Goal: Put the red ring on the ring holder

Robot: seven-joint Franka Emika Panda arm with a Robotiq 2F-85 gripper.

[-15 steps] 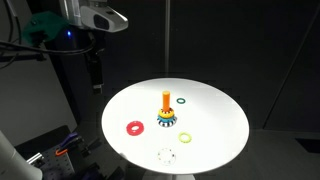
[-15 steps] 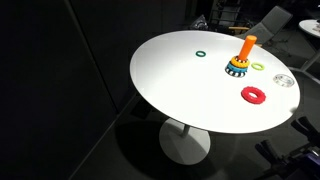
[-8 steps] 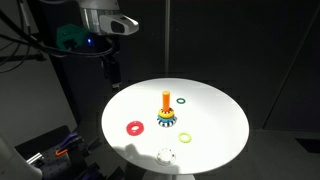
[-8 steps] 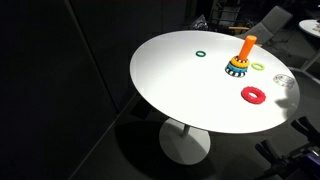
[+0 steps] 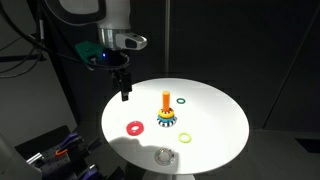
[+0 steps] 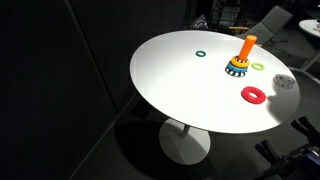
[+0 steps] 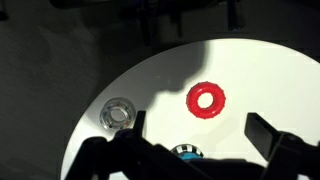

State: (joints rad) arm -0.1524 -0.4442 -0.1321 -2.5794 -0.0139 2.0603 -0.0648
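Observation:
The red ring (image 5: 134,127) lies flat on the white round table (image 5: 215,120), near its edge; it also shows in an exterior view (image 6: 254,94) and in the wrist view (image 7: 206,98). The ring holder (image 5: 166,112), an orange peg on a blue-and-yellow base, stands upright near the table's middle (image 6: 240,62); only its base edge shows in the wrist view (image 7: 186,151). My gripper (image 5: 124,92) hangs open and empty above the table's rim, apart from the ring. In the wrist view my gripper (image 7: 202,130) has its jaws spread wide, with the ring beyond them.
A small green ring (image 5: 182,101) lies behind the holder, and a yellow-green ring (image 5: 186,137) lies beside it. A clear round piece (image 5: 165,156) sits near the table's edge, also in the wrist view (image 7: 119,113). The surroundings are dark.
My gripper has moved from beyond the table's rim to above the table and has come lower. The rings and the holder have not moved.

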